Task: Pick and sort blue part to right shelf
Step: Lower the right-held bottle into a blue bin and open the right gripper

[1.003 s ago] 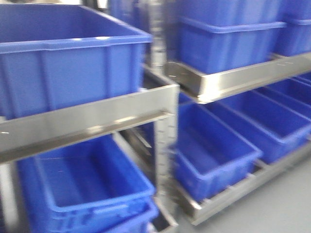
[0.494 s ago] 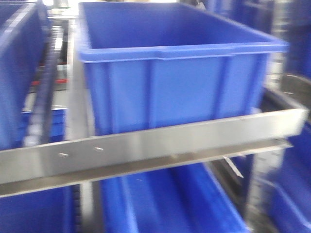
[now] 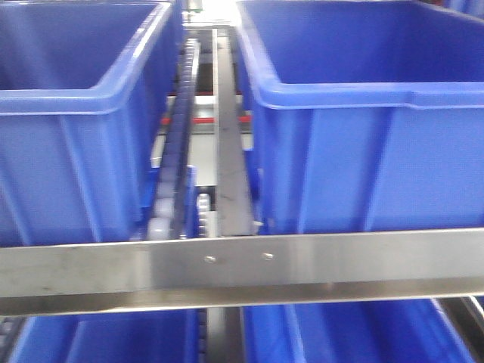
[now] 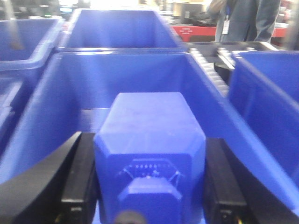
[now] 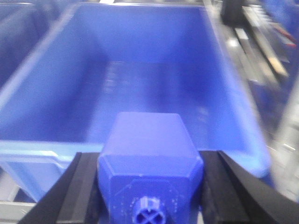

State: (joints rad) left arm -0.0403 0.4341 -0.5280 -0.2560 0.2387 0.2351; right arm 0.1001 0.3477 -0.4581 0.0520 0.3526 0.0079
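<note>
Each gripper holds a blue part. In the left wrist view, a dark blue boxy block (image 4: 150, 140) with bevelled edges sits between the black fingers (image 4: 80, 179) of my left gripper (image 4: 149, 186), which is shut on it above an open blue bin (image 4: 70, 93). In the right wrist view, my right gripper (image 5: 150, 191) is shut on a second blue part (image 5: 148, 149), its round nub (image 5: 149, 215) facing the camera, just before the near rim of a large blue bin (image 5: 154, 70). The right shelf's steel front rail (image 3: 242, 268) fills the front view; no gripper shows there.
Two large open blue bins (image 3: 76, 136) (image 3: 378, 144) stand side by side on the rack, with roller tracks (image 3: 178, 151) and a steel divider strip (image 3: 227, 151) between them. More blue bins (image 3: 340, 336) sit on the level below. A person (image 4: 243, 21) stands far behind.
The front view has swept left along the rack: the bin and steel rail slid rightward in frame, from an angled look at the rack's corner post to a square-on look at two bins.
</note>
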